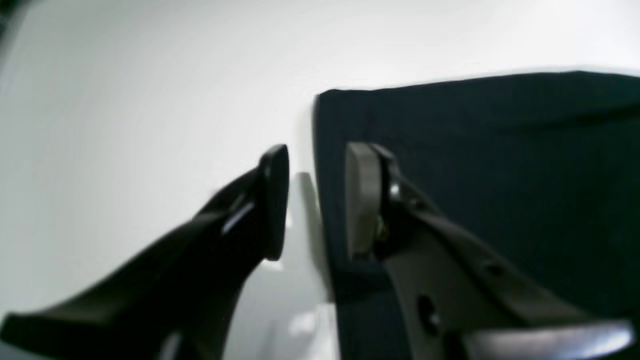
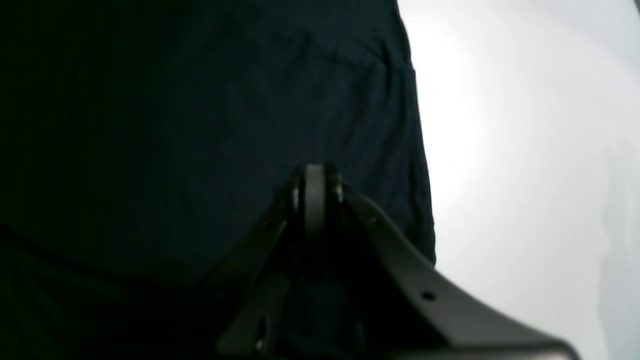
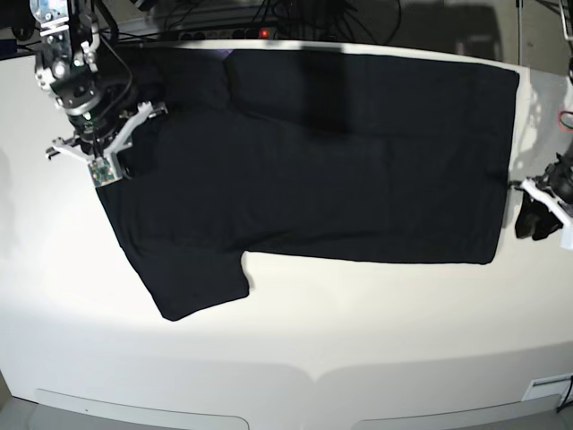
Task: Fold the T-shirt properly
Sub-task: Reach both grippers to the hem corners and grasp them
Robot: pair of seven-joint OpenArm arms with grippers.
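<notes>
Fingers of the left gripper (image 1: 312,202) stand apart, straddling the hem edge of the T-shirt (image 3: 313,179), one over bare table (image 3: 295,331), one over cloth. Black shirt lies partly folded across the table, plain side up. Right gripper (image 2: 315,187) is closed, over the shirt's shoulder end.

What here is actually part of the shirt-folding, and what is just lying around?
Part of the job:
- T-shirt, black, partly folded
- left pincer, open at the shirt's edge
- right pincer, shut over the cloth

Just there:
- white table
- cables behind it
</notes>
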